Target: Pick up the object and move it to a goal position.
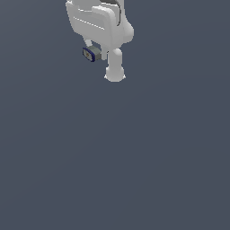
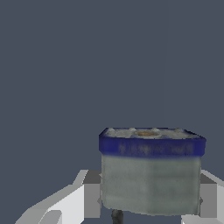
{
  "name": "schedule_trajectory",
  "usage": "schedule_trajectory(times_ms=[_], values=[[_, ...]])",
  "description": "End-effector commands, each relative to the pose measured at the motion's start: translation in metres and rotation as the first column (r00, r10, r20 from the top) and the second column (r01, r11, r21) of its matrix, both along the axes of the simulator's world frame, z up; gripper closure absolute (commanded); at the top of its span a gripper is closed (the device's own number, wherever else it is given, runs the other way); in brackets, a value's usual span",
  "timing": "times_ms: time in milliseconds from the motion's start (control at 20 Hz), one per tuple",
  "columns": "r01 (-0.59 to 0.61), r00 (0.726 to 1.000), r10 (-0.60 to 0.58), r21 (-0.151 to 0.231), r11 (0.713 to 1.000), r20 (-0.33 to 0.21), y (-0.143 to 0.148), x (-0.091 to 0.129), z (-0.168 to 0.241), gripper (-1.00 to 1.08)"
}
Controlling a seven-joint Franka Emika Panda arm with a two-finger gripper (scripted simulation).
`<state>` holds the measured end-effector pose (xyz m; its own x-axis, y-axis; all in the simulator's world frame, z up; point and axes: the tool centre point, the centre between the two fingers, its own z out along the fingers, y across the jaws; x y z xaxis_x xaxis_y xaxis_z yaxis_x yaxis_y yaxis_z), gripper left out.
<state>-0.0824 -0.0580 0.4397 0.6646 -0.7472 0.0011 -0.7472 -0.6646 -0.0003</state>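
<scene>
Clamped between my jaws by its grey flat sides, the object (image 2: 151, 175) looks light, rigid, faintly slick; hold below the blue rim.

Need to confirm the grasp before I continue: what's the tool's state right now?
Tool: closed on the block, a finger pressed against each of its sides.

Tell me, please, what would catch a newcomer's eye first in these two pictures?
In the exterior view, the white robot hand stands out at the top against a plain dark grey-blue ground, with a tiny blue-rimmed block tucked at its lower end. In the wrist view that same block fills the lower part, its dark blue band above a grey-olive side, sitting between the two jaws, which press against its flanks.
</scene>
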Motion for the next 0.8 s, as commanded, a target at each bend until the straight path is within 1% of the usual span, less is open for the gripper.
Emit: schedule_trajectory(times_ms=[0,350,750], values=[[-0.001,1.000,0.001,0.000,1.000,-0.001,-0.002,0.001,0.018,1.08],[-0.002,1.000,0.002,0.001,1.000,-0.001,-0.006,0.005,0.048,1.08],[-0.002,1.000,0.002,0.001,1.000,-0.001,-0.007,0.006,0.059,1.08]])
